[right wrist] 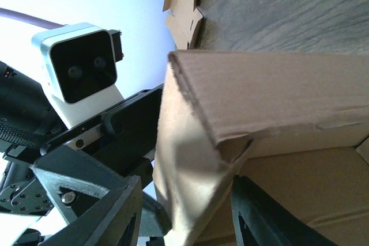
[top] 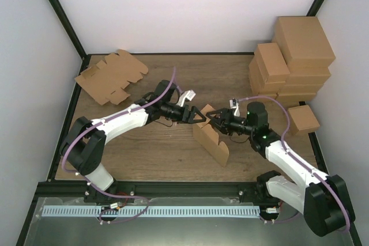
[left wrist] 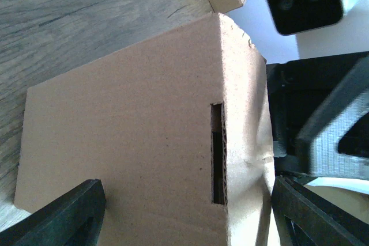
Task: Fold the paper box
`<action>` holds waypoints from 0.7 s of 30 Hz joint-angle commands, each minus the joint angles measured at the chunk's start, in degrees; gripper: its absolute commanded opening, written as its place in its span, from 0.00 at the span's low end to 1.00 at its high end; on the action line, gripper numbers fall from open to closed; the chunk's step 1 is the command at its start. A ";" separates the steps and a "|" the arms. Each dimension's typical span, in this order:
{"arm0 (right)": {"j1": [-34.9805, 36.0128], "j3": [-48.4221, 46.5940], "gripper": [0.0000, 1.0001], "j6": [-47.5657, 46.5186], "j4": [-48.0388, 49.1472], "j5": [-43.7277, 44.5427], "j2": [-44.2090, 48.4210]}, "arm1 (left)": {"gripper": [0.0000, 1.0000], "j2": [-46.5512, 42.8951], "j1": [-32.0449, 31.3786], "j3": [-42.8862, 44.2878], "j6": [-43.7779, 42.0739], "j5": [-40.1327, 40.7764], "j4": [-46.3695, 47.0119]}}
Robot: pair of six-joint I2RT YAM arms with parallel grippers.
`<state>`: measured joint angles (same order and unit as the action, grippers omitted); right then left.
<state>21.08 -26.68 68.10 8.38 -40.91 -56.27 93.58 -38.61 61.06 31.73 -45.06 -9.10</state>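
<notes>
Cardboard sits at the middle of what we see from above: the box (top: 212, 142) stands half-formed on the table (top: 144, 154) between the two arms. The left gripper (top: 199, 115) and right gripper (top: 211, 118) meet nose to nose at its far upper corner. A pile of blanks (top: 112, 77) lies at the far left and cartons (top: 294, 56) are stacked at the far right, both well apart from the box. From the left wrist we see a broad panel of the box (left wrist: 132, 142) with a narrow slot (left wrist: 217, 154) cut near its right fold. The left fingers (left wrist: 63, 220) stand wide, one at each side of the panel, and we cannot tell whether they press it. The right gripper's dark body fills the right edge just beyond the fold. From the right wrist we see a corner of the box (right wrist: 259, 96) with a flap (right wrist: 190, 188) running between the right fingers (right wrist: 109, 211), which stand about half apart. We cannot tell whether they pinch the flap. The left wrist camera (right wrist: 81, 64) faces us just behind.
</notes>
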 commanded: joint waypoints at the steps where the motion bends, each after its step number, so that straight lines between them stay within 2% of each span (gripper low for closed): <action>1: 0.19 3.01 0.42 4.12 11.45 -1.66 -0.77 | 0.81 0.86 -0.50 -0.49 -0.25 -3.23 1.42; 6: 0.24 5.89 0.30 7.45 17.89 -1.57 -0.77 | 0.79 0.57 -0.59 -0.68 -0.80 -4.57 1.76; 12: 0.31 6.02 0.02 7.80 18.87 -1.37 0.47 | 0.75 -0.18 -0.59 -0.67 -1.17 -5.06 2.09; 14: 0.29 6.26 0.01 6.73 18.93 -0.84 1.62 | 0.76 -1.48 -0.59 -0.83 -1.18 -4.15 2.32; 18: 0.31 5.62 0.01 2.83 15.90 0.62 5.07 | 0.86 -6.83 -0.51 -2.11 -1.39 -0.90 3.48; 21: 0.36 3.38 0.01 -2.76 9.53 2.54 8.22 | 0.91 -10.22 -0.50 -2.17 -2.58 1.65 2.03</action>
<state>21.15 -19.75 72.53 23.62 -41.04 -51.81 88.90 -38.89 59.05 31.11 -46.48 -8.29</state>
